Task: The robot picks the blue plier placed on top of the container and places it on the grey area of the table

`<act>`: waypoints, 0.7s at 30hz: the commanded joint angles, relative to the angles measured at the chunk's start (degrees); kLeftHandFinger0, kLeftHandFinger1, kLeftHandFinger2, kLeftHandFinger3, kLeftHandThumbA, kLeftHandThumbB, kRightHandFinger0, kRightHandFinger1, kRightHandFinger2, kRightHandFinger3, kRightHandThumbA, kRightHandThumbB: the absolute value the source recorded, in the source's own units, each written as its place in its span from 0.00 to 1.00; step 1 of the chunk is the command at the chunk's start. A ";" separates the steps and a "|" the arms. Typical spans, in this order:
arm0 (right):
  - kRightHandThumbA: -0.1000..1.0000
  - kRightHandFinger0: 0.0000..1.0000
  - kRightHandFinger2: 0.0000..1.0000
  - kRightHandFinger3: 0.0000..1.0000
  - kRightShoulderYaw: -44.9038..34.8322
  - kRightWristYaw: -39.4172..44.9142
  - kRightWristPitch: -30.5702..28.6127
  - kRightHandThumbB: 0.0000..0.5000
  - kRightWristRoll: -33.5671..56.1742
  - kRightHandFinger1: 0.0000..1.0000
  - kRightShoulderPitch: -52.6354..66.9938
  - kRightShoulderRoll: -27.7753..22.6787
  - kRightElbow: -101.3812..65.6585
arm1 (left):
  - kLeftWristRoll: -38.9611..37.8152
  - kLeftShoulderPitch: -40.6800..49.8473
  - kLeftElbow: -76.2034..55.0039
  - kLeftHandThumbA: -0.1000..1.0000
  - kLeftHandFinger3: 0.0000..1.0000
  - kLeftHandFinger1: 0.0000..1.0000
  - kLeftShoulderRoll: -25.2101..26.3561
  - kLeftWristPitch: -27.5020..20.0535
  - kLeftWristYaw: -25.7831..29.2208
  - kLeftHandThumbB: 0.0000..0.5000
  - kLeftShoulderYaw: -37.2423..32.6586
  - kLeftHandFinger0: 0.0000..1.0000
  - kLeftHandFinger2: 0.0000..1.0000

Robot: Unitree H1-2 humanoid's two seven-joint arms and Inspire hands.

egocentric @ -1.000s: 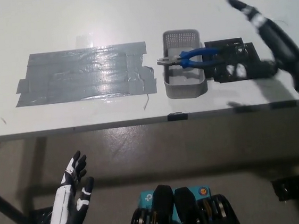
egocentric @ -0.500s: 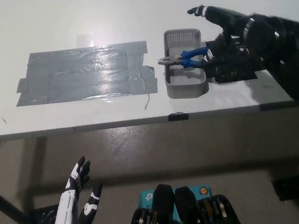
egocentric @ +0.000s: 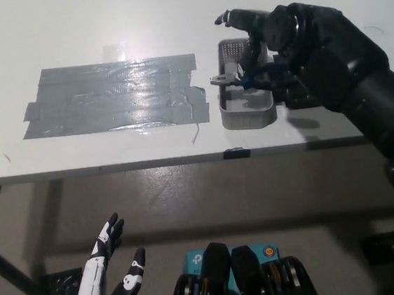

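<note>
Head view: right robot hand [egocentric: 269, 31], upper right of frame, fingers spread, holding nothing, poised over the handles to grasp.
Blue plier [egocentric: 246, 77]: lying across the grey container [egocentric: 246, 114].
Grey area [egocentric: 114, 96]: left of container.
Left robot hand [egocentric: 109, 283]: lower left, idle, fingers apart.

One blue plier [egocentric: 250, 80], one grey container [egocentric: 246, 107], one taped grey area [egocentric: 110, 97].
</note>
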 commanded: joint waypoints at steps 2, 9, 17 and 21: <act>1.00 1.00 1.00 1.00 -0.56 0.35 -0.74 0.95 -1.15 1.00 -5.02 0.78 0.26 | 0.25 -0.32 -1.03 0.69 1.00 1.00 0.61 -1.29 0.59 0.23 -0.17 1.00 1.00; 1.00 1.00 1.00 1.00 0.16 1.53 -0.96 0.96 -1.79 1.00 -5.47 1.01 1.76 | 0.10 -1.19 -0.79 0.70 1.00 1.00 1.21 -1.42 0.45 0.22 -0.01 1.00 1.00; 1.00 1.00 1.00 1.00 1.56 3.52 0.64 0.90 -3.82 1.00 -4.74 0.50 0.96 | -0.56 -1.50 -0.81 0.72 1.00 1.00 1.46 -1.55 0.14 0.22 -0.12 1.00 1.00; 0.99 1.00 1.00 1.00 1.67 3.61 1.17 0.84 -4.35 1.00 -4.01 0.38 0.67 | -0.01 -2.13 -0.50 0.74 1.00 1.00 1.67 -1.85 0.31 0.22 -0.16 1.00 1.00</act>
